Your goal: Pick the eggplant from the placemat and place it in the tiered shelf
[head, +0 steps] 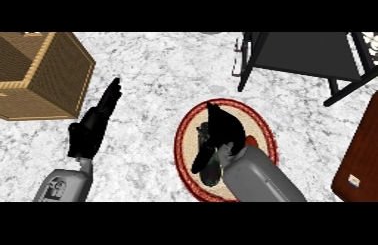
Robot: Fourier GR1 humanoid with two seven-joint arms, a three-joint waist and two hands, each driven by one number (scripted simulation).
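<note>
A round placemat (pixel 186 135) with a dark red rim and a cream centre lies on the marble counter, right of the middle. On its near part I make out a dark, slightly greenish eggplant (pixel 210 170), partly covered by my right hand. My right hand (pixel 223 130) hovers over the placemat with fingers stretched toward the far rim, not curled round the eggplant. The tiered shelf (pixel 303 54), a black frame with a grey board, stands at the far right. My left hand (pixel 94 123) rests open at the left, fingers pointing away.
A woven wicker basket (pixel 40 74) fills the far left corner. A dark wooden board (pixel 362 154) lies along the right edge. Bare marble counter (pixel 155 64) separates the placemat from the shelf's legs.
</note>
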